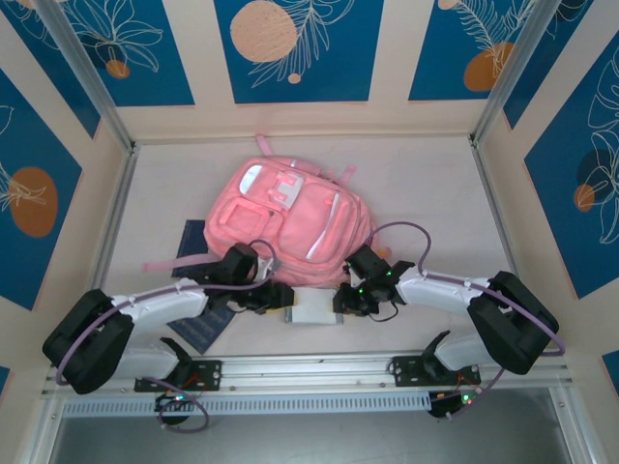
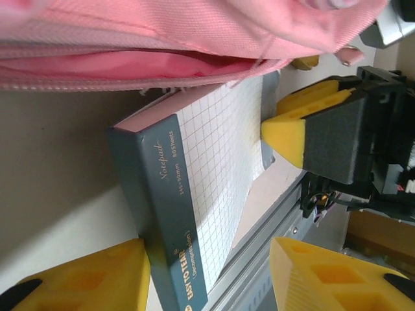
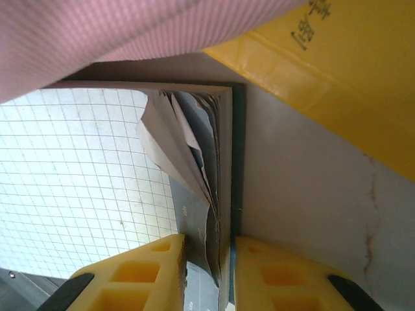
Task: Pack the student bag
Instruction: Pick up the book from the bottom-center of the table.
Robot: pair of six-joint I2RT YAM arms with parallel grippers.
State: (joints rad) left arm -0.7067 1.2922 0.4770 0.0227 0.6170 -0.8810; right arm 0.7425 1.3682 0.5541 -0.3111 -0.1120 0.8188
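The student bag (image 1: 290,217) is a pink backpack lying flat mid-table; its pink lip (image 2: 130,65) hangs over the far end of a notepad. The notepad (image 1: 311,307) has a white grid cover and a teal spine (image 2: 170,220), and lies between both grippers just in front of the bag. My right gripper (image 3: 211,272) is shut on the notepad's page edge, with loose sheets curling beside it. My left gripper (image 2: 207,285) straddles the spine end: one yellow finger (image 2: 84,278) rests against the pad, and the other stands apart from it.
A dark blue book (image 1: 193,290) lies partly under the left arm. A glossy yellow packet (image 3: 337,71) with black print sits beside the bag (image 3: 97,39). The metal rail (image 1: 309,367) runs along the table's near edge, close in front of the notepad.
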